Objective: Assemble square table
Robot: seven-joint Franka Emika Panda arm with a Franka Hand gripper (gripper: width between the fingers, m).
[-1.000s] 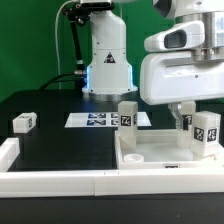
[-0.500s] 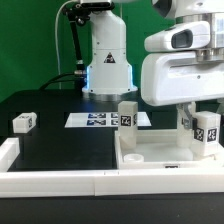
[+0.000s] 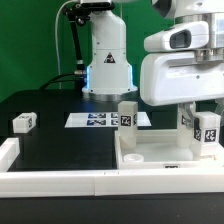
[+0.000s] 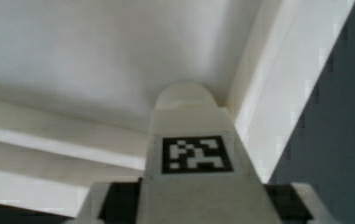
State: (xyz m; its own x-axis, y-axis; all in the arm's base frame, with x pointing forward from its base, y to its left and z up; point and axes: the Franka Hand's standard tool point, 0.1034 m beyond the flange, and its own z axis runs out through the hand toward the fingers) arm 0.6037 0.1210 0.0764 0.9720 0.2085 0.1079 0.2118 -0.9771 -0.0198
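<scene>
The black bench [image 3: 60, 140] has its widest bare stretch on the exterior view's left. It is bounded in front by the long low white wall [image 3: 60, 180] and behind by the arm's base [image 3: 105, 60]. The arm's bulky wrist housing [image 3: 180, 70] hangs over the exterior view's right, leaving little room above the parts there.

The square panel [image 3: 150, 158] lies flat against the front wall on that side, raised rim up. In the wrist view the rim [image 4: 272, 70] runs beside dark bench. The marker board [image 3: 95, 120] lies flat before the base.

An upright leg [image 3: 128, 115] stands at the panel's far corner; whether it is on the rim or just behind it I cannot tell. A lying leg [image 3: 25, 122] rests well apart, near the bench's edge on the exterior view's left.

The gripped leg [image 3: 207, 132] stands upright over the panel's right side, tag showing [image 4: 195, 150]. The fingers [image 4: 295, 203] are clenched on its two flanks.
</scene>
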